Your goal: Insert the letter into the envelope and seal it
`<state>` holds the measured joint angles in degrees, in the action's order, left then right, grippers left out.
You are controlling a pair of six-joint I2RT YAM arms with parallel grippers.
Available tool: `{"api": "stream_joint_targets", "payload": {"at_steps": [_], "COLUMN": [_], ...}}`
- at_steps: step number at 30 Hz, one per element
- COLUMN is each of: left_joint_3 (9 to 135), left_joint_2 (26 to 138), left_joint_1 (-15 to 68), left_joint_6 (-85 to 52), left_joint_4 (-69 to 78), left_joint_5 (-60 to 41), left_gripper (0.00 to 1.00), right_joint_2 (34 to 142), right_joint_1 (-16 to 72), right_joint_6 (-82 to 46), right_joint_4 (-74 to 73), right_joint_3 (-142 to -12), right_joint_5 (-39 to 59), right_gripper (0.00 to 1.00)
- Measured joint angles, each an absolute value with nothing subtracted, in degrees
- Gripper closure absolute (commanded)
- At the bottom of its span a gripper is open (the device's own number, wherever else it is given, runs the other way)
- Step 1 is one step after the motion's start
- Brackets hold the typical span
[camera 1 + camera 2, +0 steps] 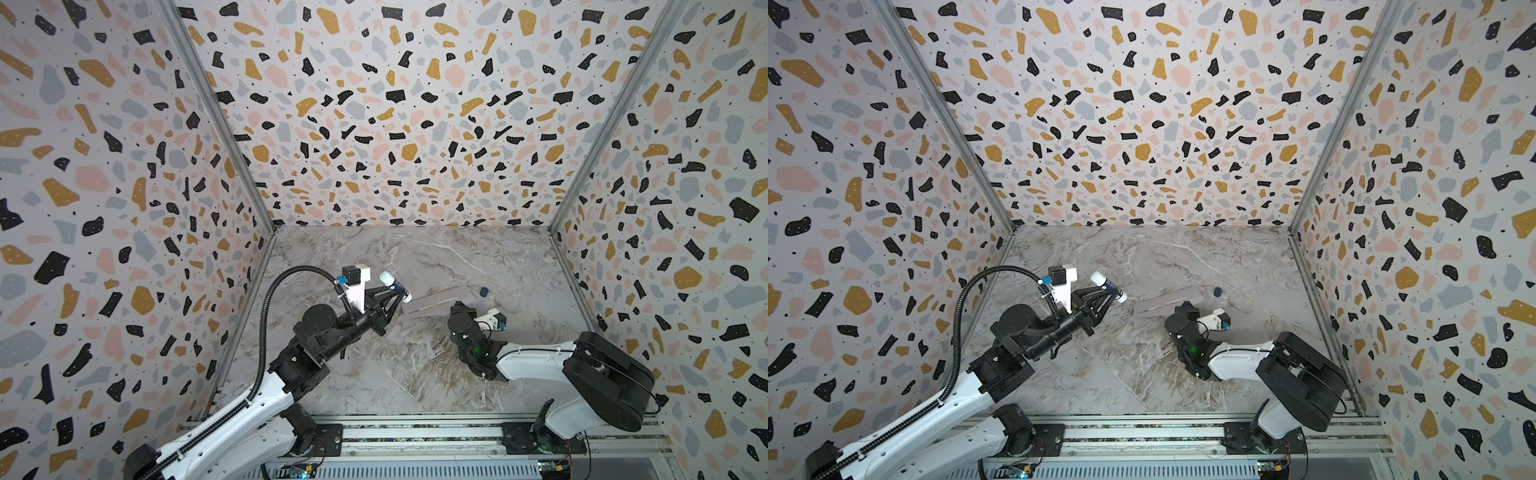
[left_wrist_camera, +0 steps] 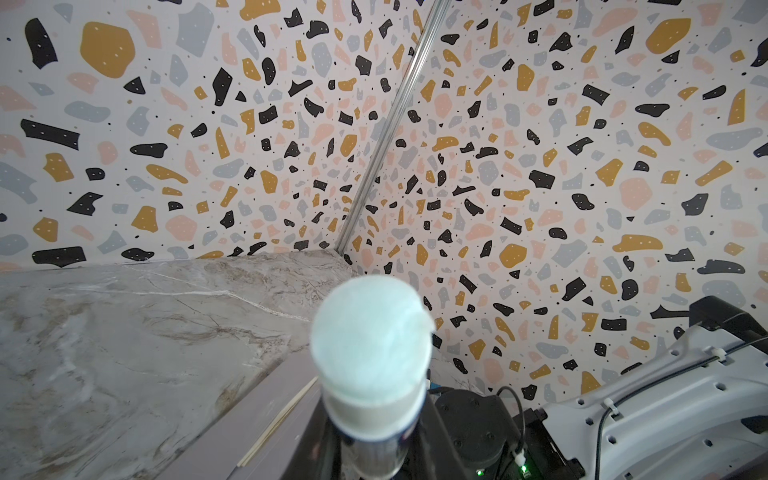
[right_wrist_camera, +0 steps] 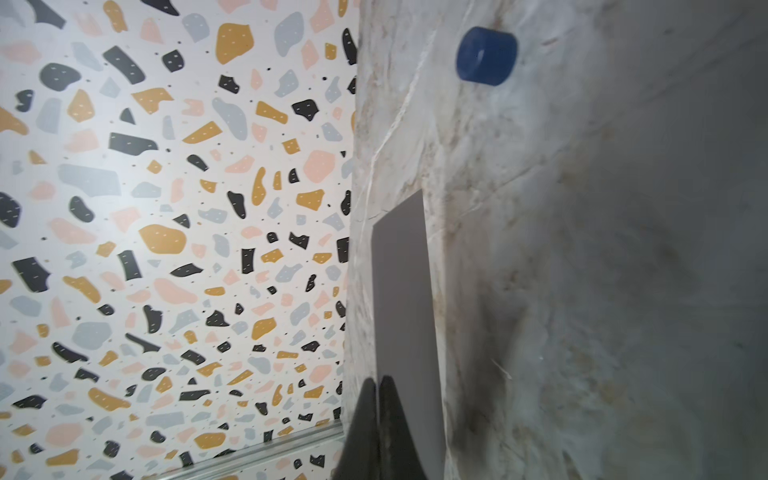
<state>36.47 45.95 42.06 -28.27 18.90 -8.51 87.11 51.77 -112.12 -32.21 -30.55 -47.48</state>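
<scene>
The grey-lavender envelope [image 1: 432,305] [image 1: 1163,303] is held up off the marble table, mid-floor. A thin tan edge of the letter [image 2: 282,417] shows between the envelope's [image 2: 253,419] layers; the rest is hidden inside. My left gripper [image 1: 398,292] [image 1: 1112,291] [image 2: 374,449] hovers just left of the envelope, shut on an uncapped glue stick [image 1: 395,284] [image 2: 370,353] with a pale tip. My right gripper [image 1: 457,308] [image 1: 1185,308] [image 3: 378,380] is shut, its fingertips set at the right end of the envelope [image 3: 401,291].
A small blue cap [image 1: 484,292] [image 1: 1217,292] [image 3: 486,56] lies on the table just beyond the envelope's right end. Patterned walls close in the table at the back and both sides. The arm bases sit on a rail along the front edge.
</scene>
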Motion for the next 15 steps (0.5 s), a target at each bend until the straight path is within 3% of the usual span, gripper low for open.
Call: {"api": "stream_joint_targets", "payload": {"at_steps": [5, 13, 15], "left_joint_3": [36.27, 36.14, 36.14], "left_joint_2": [45.95, 45.95, 45.95], "left_joint_1": [42.06, 42.06, 42.06], "left_joint_6": [-28.27, -28.25, -28.23], "left_joint_4": [18.9, 18.9, 18.9], "left_joint_5": [-8.51, -8.54, -8.54], "left_gripper": [1.0, 1.0, 1.0], "right_joint_2": [88.55, 89.54, 88.68], "right_joint_1": [54.57, 58.35, 59.37], "right_joint_6": [-117.03, -119.5, -119.81], "right_joint_4": [-22.94, -16.8, -15.99], "right_joint_3": [-32.14, -31.75, -30.94], "right_joint_5": [-48.53, -47.44, -47.13], "right_gripper": [0.9, 0.62, 0.5]}}
